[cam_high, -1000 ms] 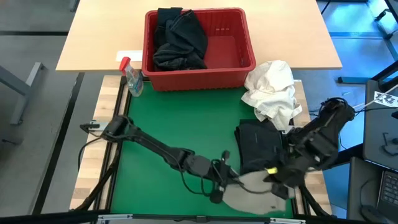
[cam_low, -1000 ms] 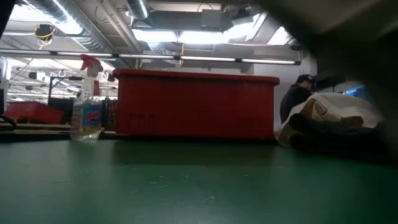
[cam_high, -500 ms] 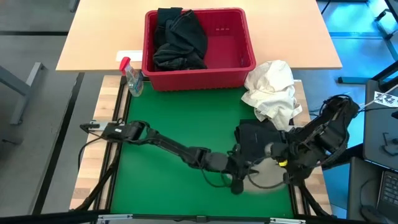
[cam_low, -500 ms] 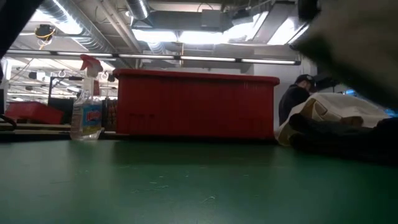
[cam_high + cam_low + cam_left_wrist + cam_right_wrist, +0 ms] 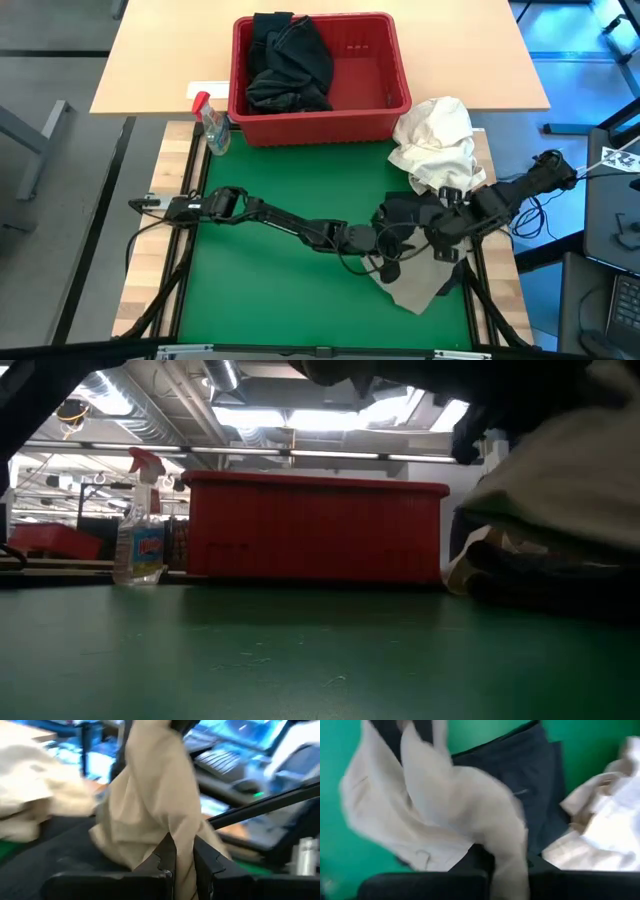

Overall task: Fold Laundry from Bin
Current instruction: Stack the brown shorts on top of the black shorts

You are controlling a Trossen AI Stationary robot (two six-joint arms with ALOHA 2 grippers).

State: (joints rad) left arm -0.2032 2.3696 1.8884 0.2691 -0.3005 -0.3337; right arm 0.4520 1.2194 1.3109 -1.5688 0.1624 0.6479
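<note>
Both the left gripper [image 5: 392, 262] and the right gripper [image 5: 440, 248] pinch the khaki-beige cloth garment [image 5: 415, 288], which hangs below them, probably to spread it for folding.

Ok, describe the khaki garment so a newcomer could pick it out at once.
Start at the green mat in front of the red bin and go to its right front corner. There the khaki garment hangs from the left gripper and right gripper, both pinching it. It is the only beige piece: the folded garment beside it is black, the white bundle paler.
</note>
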